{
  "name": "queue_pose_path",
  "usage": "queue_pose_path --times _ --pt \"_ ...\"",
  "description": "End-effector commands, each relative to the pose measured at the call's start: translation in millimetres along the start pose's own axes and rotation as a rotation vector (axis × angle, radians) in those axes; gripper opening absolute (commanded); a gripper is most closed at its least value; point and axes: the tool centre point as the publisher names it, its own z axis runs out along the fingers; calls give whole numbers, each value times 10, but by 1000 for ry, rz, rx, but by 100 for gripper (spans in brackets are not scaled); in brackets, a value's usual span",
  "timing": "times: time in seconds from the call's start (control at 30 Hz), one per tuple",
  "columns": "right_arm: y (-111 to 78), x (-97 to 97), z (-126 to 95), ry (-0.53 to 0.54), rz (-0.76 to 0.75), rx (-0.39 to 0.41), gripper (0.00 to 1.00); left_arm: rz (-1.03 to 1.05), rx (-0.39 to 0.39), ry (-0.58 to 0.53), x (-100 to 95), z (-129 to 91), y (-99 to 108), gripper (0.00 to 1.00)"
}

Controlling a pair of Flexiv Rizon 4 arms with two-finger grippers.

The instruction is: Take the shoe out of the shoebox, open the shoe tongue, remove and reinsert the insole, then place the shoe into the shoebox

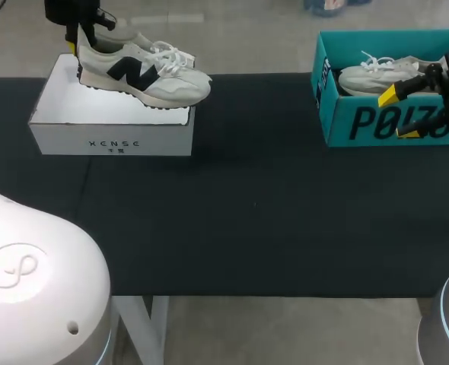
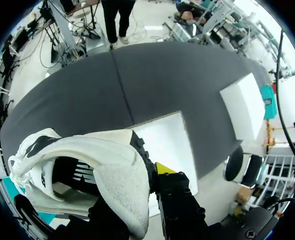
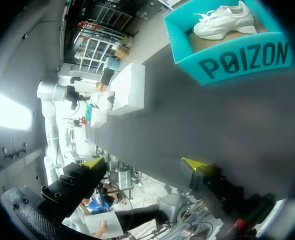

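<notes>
Head view, shoe [image 1: 144,76] over the white shoebox [image 1: 110,129], its heel gripped by the left claw [image 1: 78,52], left wrist view, claw clamped on the heel above the white shoebox, right wrist view, right claw [image 3: 143,165] spread wide, holding nothing, well apart from the white shoebox.

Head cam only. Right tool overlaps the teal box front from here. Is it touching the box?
Observer: No. The right wrist view shows the right tool open, nothing between its fingers, and the teal box ahead of it and apart.
Operator: Left tool's hold on the other shoe?
Observer: In the left wrist view, the left tool pinches the held shoe at its heel. One yellow fingertip sits outside the heel; the other finger is hidden by the shoe.
Operator: Boxed shoe's pose?
Observer: The boxed shoe stands on its sole in the teal box, laces up, fully in sight.
</notes>
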Motion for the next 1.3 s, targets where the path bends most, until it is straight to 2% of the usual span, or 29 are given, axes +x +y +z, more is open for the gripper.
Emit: queue_pose_path --times 0.03,0.1,0.27,0.43,0.67,0.87,1.03,1.3 --pt "-1 -1 2 -2 1 0 100 -49 8 -2 238 149 117 0" --pt "-1 -1 2 -2 1 0 100 -77 15 5 359 232 206 0" --pt "-1 -1 2 -2 1 0 100 -140 20 10 515 378 363 0" --pt "-1 -1 2 -2 1 0 100 -157 4 -24 689 494 437 0" --pt "-1 -1 2 -2 1 0 100 -133 -11 -11 878 684 474 0" --pt "-1 -1 2 -2 1 0 100 -98 -16 10 841 835 379 0" --pt "-1 -1 2 -2 1 0 100 -97 -2 -45 867 1081 383 0" --pt "-1 -1 2 -2 1 0 100 -112 -1 -55 770 1258 283 0"
